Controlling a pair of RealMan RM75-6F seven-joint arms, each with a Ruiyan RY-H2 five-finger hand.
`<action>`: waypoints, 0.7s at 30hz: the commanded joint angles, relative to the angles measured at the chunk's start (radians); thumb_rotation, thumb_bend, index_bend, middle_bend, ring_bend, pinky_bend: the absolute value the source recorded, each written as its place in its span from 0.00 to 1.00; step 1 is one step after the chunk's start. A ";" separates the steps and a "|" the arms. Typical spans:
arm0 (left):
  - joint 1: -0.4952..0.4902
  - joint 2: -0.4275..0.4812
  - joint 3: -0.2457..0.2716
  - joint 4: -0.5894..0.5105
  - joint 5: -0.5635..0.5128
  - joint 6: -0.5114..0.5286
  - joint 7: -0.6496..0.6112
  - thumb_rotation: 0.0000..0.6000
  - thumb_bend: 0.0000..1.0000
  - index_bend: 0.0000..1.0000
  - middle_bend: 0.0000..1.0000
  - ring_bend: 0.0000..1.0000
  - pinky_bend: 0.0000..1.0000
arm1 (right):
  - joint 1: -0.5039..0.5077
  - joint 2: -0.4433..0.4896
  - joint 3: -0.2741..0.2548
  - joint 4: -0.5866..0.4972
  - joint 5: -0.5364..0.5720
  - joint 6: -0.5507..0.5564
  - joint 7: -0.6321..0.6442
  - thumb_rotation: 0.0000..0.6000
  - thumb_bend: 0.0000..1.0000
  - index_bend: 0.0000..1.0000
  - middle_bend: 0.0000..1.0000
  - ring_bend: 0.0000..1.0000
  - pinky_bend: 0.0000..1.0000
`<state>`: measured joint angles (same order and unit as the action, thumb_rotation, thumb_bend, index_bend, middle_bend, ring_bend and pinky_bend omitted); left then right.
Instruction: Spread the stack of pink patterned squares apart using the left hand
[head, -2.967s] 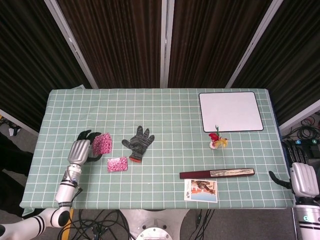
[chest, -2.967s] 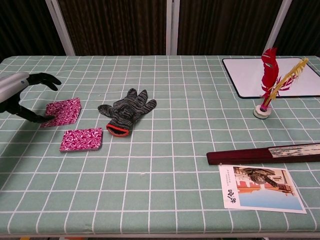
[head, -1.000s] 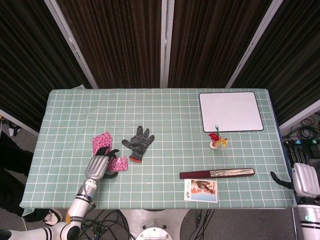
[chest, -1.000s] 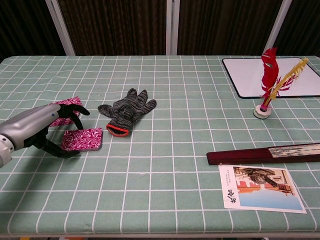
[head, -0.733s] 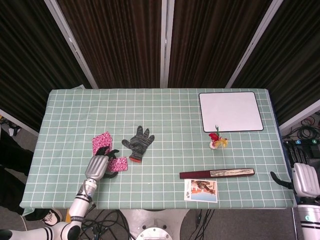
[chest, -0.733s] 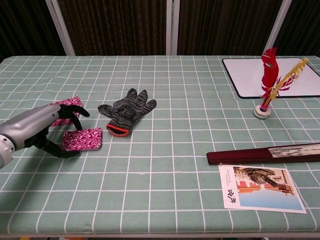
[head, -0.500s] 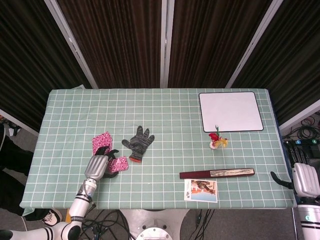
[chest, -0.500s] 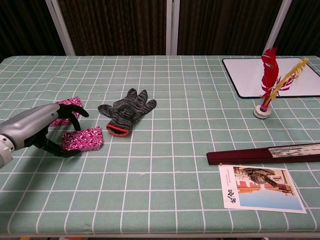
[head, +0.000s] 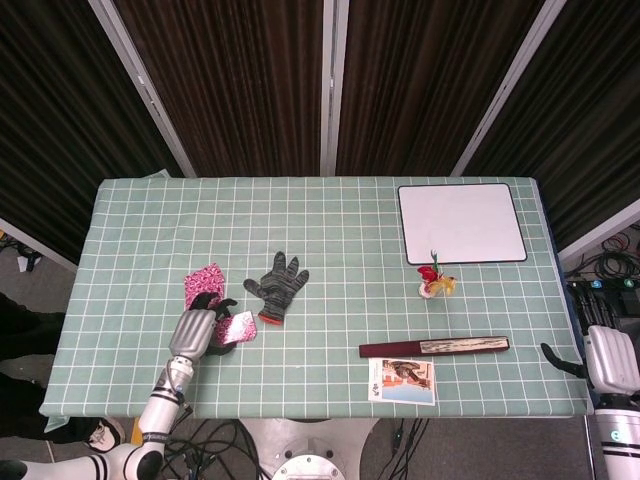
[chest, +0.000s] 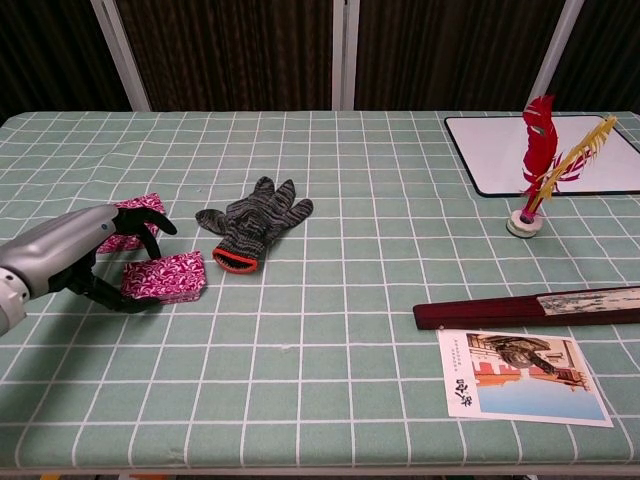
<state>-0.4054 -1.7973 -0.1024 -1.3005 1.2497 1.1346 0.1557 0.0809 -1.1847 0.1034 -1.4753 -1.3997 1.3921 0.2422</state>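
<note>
- While I watch from the chest view, two pink patterned squares lie apart on the table (chest: 330, 400): the nearer square (chest: 165, 276), the farther square (chest: 135, 218).
- My left hand (chest: 95, 258) curls around the nearer square's left edge, apparently gripping it.
- My right hand (head: 606, 360) sits off the table; it is open and empty.

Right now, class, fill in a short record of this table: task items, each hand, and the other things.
near squares: pink stack by the left hand, front edge lifted
far square: pink piece, flat behind the hand
left hand: fingers curled round the near stack
right hand: off the table edge, holding nothing
others: glove, fan, photo card, whiteboard, feather shuttlecock
</note>
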 joint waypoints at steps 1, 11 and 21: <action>0.004 0.002 -0.003 -0.001 0.006 0.010 -0.013 1.00 0.22 0.25 0.44 0.11 0.09 | 0.000 0.000 0.000 0.000 0.000 -0.001 0.000 1.00 0.15 0.00 0.00 0.00 0.00; 0.024 0.028 -0.003 -0.027 0.029 0.045 -0.048 1.00 0.22 0.25 0.45 0.12 0.09 | 0.001 0.002 -0.001 -0.013 -0.003 0.001 -0.014 1.00 0.15 0.00 0.00 0.00 0.00; 0.098 0.129 0.042 -0.081 0.054 0.116 -0.082 1.00 0.22 0.25 0.45 0.12 0.09 | 0.001 0.005 -0.002 -0.034 -0.006 0.008 -0.035 1.00 0.15 0.00 0.00 0.00 0.00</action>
<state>-0.3219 -1.6839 -0.0723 -1.3718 1.2996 1.2391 0.0816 0.0813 -1.1793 0.1019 -1.5092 -1.4061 1.4002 0.2070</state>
